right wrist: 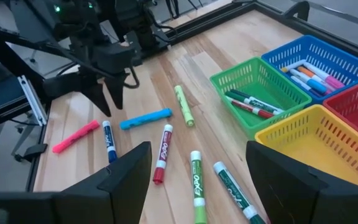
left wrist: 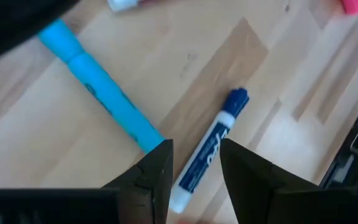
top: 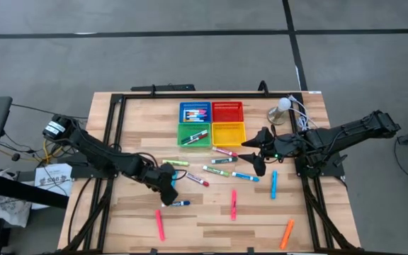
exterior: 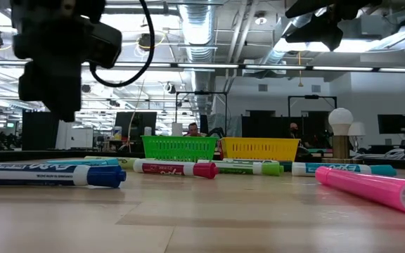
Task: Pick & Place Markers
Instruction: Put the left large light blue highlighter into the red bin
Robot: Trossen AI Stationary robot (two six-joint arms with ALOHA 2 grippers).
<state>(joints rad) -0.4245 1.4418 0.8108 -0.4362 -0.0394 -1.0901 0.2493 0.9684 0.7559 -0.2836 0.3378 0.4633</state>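
Markers lie scattered on the wooden table [top: 211, 234]. A white-barrelled marker with a blue cap [top: 178, 203] lies flat left of centre, next to a light-blue marker [left wrist: 98, 87]. My left gripper [top: 169, 191] hangs open above the blue-capped marker [left wrist: 210, 146]. In the left wrist view its fingertips [left wrist: 194, 171] stand on either side of the barrel; the low view shows it [exterior: 62, 77] clear above the marker [exterior: 48, 174]. My right gripper [top: 257, 152] is partly open and empty, raised beside the yellow basket [top: 229, 133]; it also shows in its own wrist view [right wrist: 207, 186].
Blue [top: 195, 112], red [top: 227, 111], green [top: 194, 134] and yellow baskets stand in a square at the far middle; the blue and green ones hold markers. Pink [top: 159, 225], pink [top: 234, 204], orange [top: 287, 234] and blue [top: 273, 184] markers lie nearer. A white-bulbed lamp [top: 283, 105] stands far right.
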